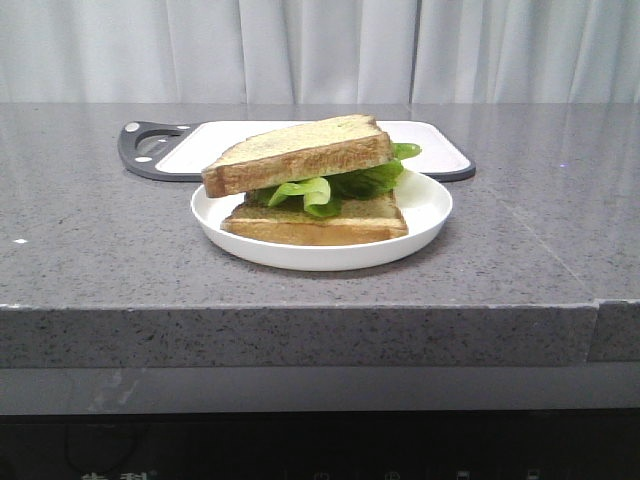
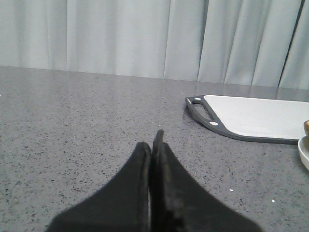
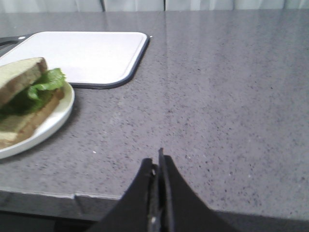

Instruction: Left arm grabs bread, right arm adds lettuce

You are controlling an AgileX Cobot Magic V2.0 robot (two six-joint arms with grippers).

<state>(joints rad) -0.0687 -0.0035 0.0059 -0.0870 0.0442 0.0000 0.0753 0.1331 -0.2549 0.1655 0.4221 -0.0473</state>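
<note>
On the grey speckled stone tabletop point(image 1: 110, 250) sat a round white plate point(image 1: 425, 210), and on it the sandwich was stacked. A thick square slice of bread with a golden-brown crust point(image 1: 300, 155) lay on top, tilted, its right end raised and its left end dipping toward the plate's rim. Under it the bright green ruffled lettuce leaf point(image 1: 340, 185) spilled out at the front and at the right edge. Beneath the leaf lay the second slice of bread, flat on the plate point(image 1: 315, 222).

Behind the plate, just beside its far rim, a white cutting board with a dark grey rim and handle point(image 1: 165, 150) lay flat, and pale curtains point(image 1: 320, 50) hung at the back.

Neither arm showed in the front view. In the left wrist view the black wedge-fingered left gripper point(image 2: 153, 145) was closed, fingers pressed together on nothing, low over bare tabletop, well apart from the plate. The black right gripper point(image 3: 158, 162) was likewise closed and empty near the tabletop's front edge, the plate off to one side.
</note>
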